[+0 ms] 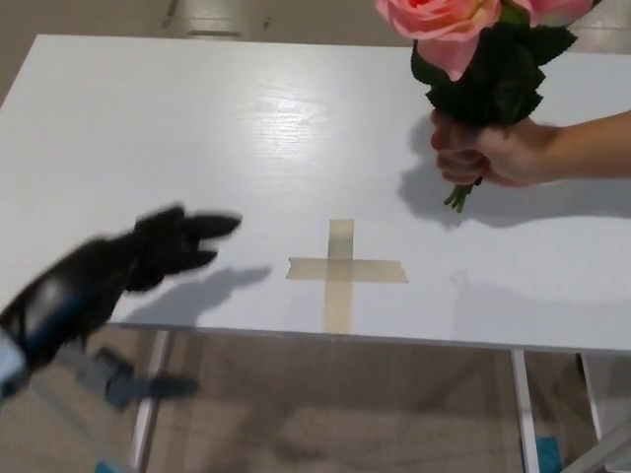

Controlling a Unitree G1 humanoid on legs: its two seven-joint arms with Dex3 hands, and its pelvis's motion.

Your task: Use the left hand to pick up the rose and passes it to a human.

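My left hand [148, 261] hung at the near edge of the white table [197, 128], low on my left side, blurred in the head view. Its fingers [202, 229] pointed across the tabletop, spread apart and holding nothing; the thumb appeared below the table edge, too smeared to judge exactly. Ahead of the fingers the tabletop lay bare up to the far edge. To the right of my fingertips, near but apart, a tape cross [341, 268] was stuck flat on the surface. The rose [449, 25] stood well apart from my hand, far across and to the right, held upright with dark leaves in a person's hand [488, 153] that reached in from the right edge, stems protruding under the fist. My right hand did not show.
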